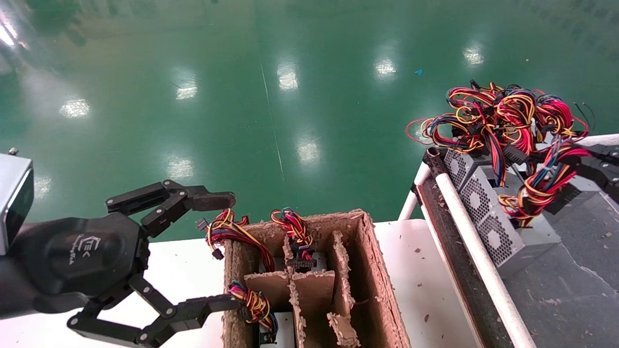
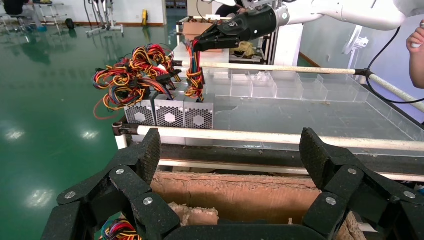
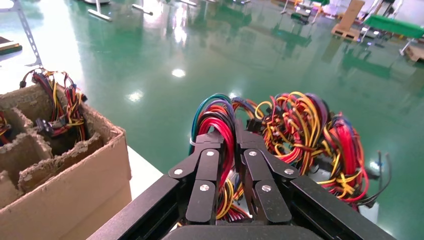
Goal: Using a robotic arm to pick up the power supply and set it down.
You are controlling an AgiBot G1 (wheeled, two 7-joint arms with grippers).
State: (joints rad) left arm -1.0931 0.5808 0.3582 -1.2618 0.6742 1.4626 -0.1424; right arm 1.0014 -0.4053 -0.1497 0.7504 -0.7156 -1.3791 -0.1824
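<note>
Three grey power supplies with honeycomb grilles stand in a row on the belt at the right, the nearest one (image 1: 503, 232) (image 2: 199, 116) with its wires rising into my right gripper (image 1: 578, 159) (image 3: 227, 142). That gripper is shut on the red, yellow and orange wire bundle (image 3: 223, 131) (image 2: 195, 75) above the boxes. The box itself still rests on the belt. My left gripper (image 1: 229, 251) (image 2: 230, 155) hangs open over the left side of the cardboard box (image 1: 372, 270), holding nothing.
The cardboard box (image 2: 235, 192) (image 3: 65, 195) has ragged dividers, and wire bundles (image 1: 295, 229) stick out of its left compartments. It sits on a white table (image 1: 420, 270). A white rail (image 1: 464, 217) edges the dark belt (image 1: 570, 290). Green floor lies beyond.
</note>
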